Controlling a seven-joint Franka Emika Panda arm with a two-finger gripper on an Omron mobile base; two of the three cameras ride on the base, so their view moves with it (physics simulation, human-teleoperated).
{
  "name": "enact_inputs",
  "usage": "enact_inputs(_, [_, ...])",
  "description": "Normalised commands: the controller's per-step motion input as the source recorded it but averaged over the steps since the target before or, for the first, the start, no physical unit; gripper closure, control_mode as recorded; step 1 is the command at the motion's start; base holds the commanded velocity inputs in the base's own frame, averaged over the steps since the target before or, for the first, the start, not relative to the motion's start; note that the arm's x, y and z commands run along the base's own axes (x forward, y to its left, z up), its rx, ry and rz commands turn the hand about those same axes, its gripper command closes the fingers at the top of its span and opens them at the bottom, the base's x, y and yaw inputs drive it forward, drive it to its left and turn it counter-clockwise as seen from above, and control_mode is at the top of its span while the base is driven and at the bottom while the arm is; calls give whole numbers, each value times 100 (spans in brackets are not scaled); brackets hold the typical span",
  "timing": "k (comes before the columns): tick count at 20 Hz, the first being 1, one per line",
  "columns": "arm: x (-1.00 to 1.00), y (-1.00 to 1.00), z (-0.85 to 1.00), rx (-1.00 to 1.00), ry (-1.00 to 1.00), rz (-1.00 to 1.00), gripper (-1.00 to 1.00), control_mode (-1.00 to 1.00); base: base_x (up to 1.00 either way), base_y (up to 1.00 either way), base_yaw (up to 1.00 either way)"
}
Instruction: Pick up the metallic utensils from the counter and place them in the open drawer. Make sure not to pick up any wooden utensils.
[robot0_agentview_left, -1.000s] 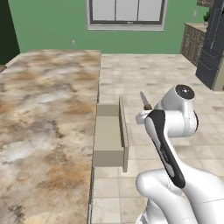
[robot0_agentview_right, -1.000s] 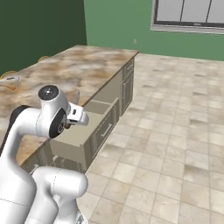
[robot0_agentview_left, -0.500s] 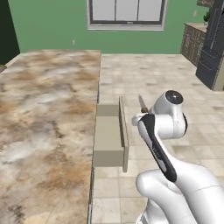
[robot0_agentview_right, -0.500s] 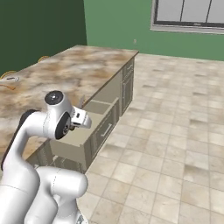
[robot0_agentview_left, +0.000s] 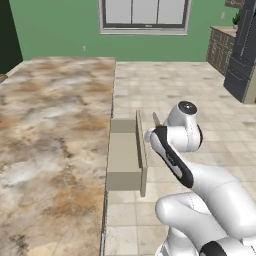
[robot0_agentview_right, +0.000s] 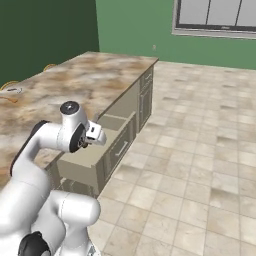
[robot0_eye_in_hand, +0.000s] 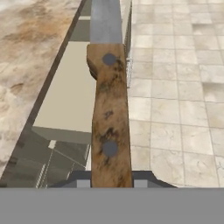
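Observation:
My gripper (robot0_eye_in_hand: 111, 177) is shut on a knife (robot0_eye_in_hand: 109, 109) with a dark brown handle, whose grey blade (robot0_eye_in_hand: 105, 17) points away from the hand. The knife hangs above the front panel of the open drawer (robot0_eye_in_hand: 72, 92), a shallow beige box pulled out from the marbled counter (robot0_eye_in_hand: 30, 52). In the left base view the blade tip (robot0_agentview_left: 156, 119) sticks up just right of the open drawer (robot0_agentview_left: 122, 155), beside the counter (robot0_agentview_left: 50, 125). From the right, the gripper (robot0_agentview_right: 95, 134) sits over the open drawer (robot0_agentview_right: 114, 121) at the counter's (robot0_agentview_right: 75, 80) edge.
Tiled floor (robot0_agentview_left: 200, 90) stretches to the right of the island. A dark tall cabinet (robot0_agentview_left: 245, 50) stands at the back right. Closed cabinet fronts (robot0_agentview_right: 145, 100) run under the counter beyond the drawer. Small objects (robot0_agentview_right: 10, 90) lie at the counter's far left, too small to identify.
The arm has swung left, carrying the knife from over the floor to the drawer's front panel. The grip is unchanged.

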Motion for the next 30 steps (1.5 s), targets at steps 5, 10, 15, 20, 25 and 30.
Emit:
enact_inputs(5, [32,14,-25,0,0,0,100,-100,0,0,0])
enact_inputs(10, [31,4,-28,0,0,0,100,-100,0,0,0])
enact_inputs(15, [27,0,-28,0,0,0,100,-100,0,0,0])
enact_inputs(20, [33,0,-20,0,0,0,100,-100,0,0,0])
enact_inputs(25, [32,1,-15,0,0,0,100,-100,0,0,0])
enact_inputs(30, [33,2,-21,0,0,0,100,-100,0,0,0])
